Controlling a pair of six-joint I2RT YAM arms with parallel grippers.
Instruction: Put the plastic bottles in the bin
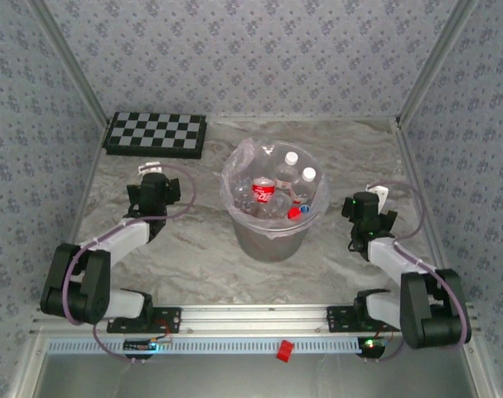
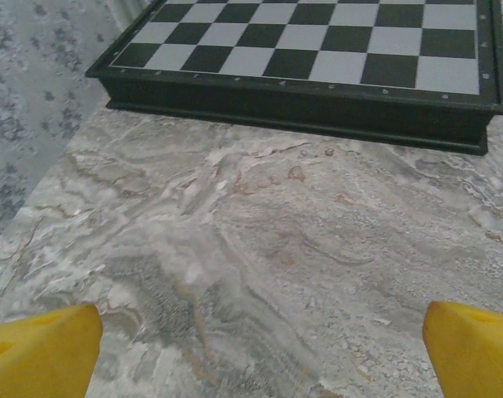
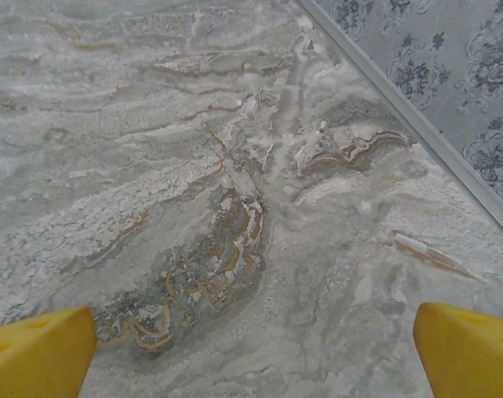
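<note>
Marbled bench [image 1: 193,261], I see the plastic bottles [image 1: 263,192] piled in the central bin [image 1: 272,240], my left gripper [image 2: 259,344] released near the far-left chequered board [image 2: 317,50], right gripper [image 3: 255,348] released at right.

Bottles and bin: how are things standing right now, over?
Left gripper open, empty. Right gripper open, empty. Plastic bottles lie in the bin, none seen on the table. Chequered board far left, out of the way.

grey marbled table [image 1: 193,261] carries the bin [image 1: 272,240] at its middle and a chequered board [image 1: 156,135] far left.
</note>
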